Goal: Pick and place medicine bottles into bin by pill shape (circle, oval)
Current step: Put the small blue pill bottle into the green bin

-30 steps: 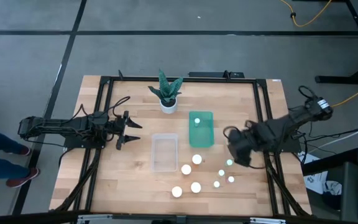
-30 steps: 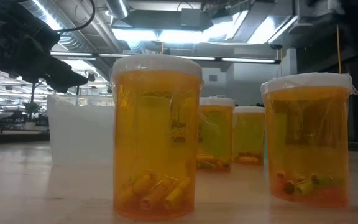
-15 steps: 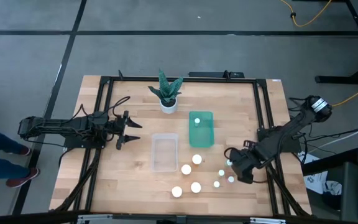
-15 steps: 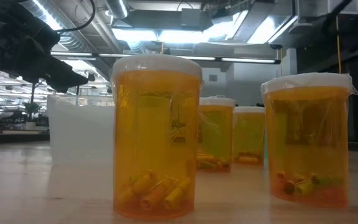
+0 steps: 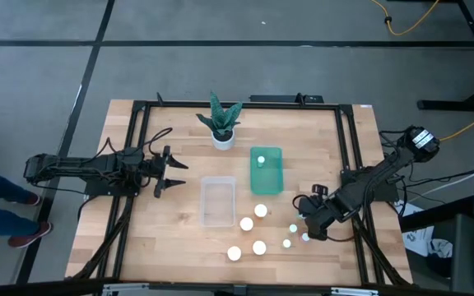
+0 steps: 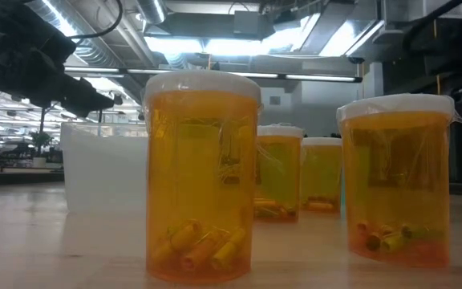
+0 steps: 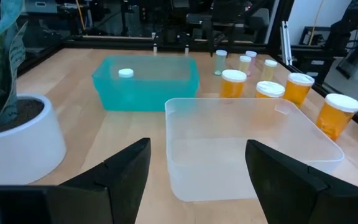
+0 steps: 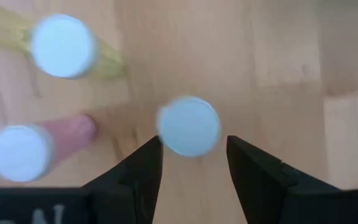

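The right pincer (image 5: 306, 222) hangs over the cluster of small bottles at the right of the tabletop (image 5: 171, 238), its fingers (image 8: 143, 171) apart and straddling one small white-capped bottle (image 8: 188, 126), not yet clamped on it. That bottle stands upright; two others, a yellow-tinted bottle (image 8: 61, 45) and a pink-tinted bottle (image 8: 18, 152), stand near on one side. To do this well, I judge the pincer should drop straight down with the cap centred between the fingers, then close below the cap so the neighbours stay unknocked. One bottle (image 5: 261, 160) already sits in the teal bin (image 5: 266, 187); the clear bin (image 5: 218, 201) beside it holds none. The left pincer (image 5: 171, 173) waits, fingers apart, at the left
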